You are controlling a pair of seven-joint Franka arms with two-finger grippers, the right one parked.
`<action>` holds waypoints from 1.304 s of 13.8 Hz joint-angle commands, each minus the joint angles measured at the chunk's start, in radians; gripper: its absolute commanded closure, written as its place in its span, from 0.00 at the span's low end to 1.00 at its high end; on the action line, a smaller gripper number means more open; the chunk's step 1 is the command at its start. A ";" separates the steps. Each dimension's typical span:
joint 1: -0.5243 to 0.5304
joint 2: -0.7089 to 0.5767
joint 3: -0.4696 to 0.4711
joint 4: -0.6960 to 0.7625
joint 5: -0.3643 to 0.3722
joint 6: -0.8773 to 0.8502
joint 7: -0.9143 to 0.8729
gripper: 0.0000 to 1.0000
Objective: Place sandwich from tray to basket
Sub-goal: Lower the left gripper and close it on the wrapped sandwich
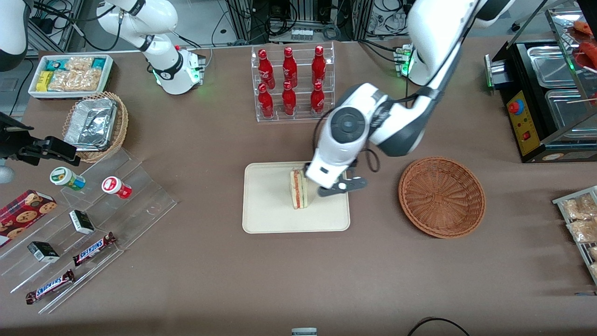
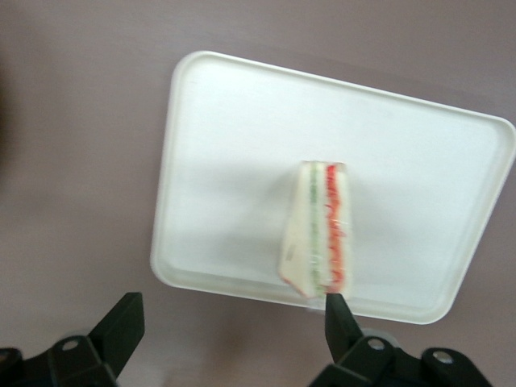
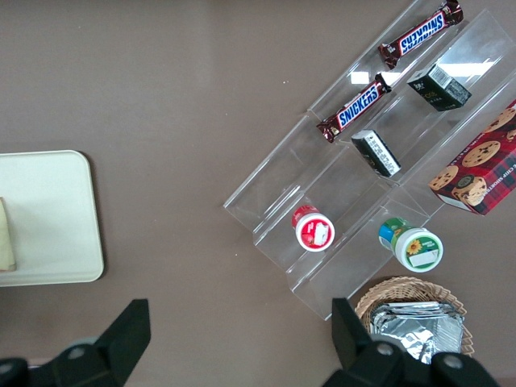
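Sandwich, one, wedge-shaped, in clear wrap, with pale bread and bands of green and red showing on top; lies on the cream tray, its length running toward the front camera. Gripper, black, on the working arm; above the tray's side nearest the round basket, fingers set wide apart. Basket, round, brown, woven; on the counter, beside the tray, toward the working arm's end. Clear rack, holding red bottles; farther from the front camera than the tray. Wicker basket, holding a foil-wrapped pack; toward the parked arm's end. Stepped clear stand, holding two lidded tubs, two small boxes and two chocolate bars; nearer the front camera than the wicker basket. Cookie box, red plaid; on the stand's back step, toward the parked arm's end.
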 commanded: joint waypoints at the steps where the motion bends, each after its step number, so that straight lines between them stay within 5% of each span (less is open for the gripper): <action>1: -0.068 0.078 0.013 0.059 0.093 0.057 -0.100 0.01; 3: -0.100 0.114 0.013 0.056 0.157 0.112 -0.115 0.01; 12: -0.160 0.179 0.015 0.051 0.167 0.160 -0.125 0.02; 18: -0.179 0.229 0.016 0.043 0.239 0.206 -0.210 0.04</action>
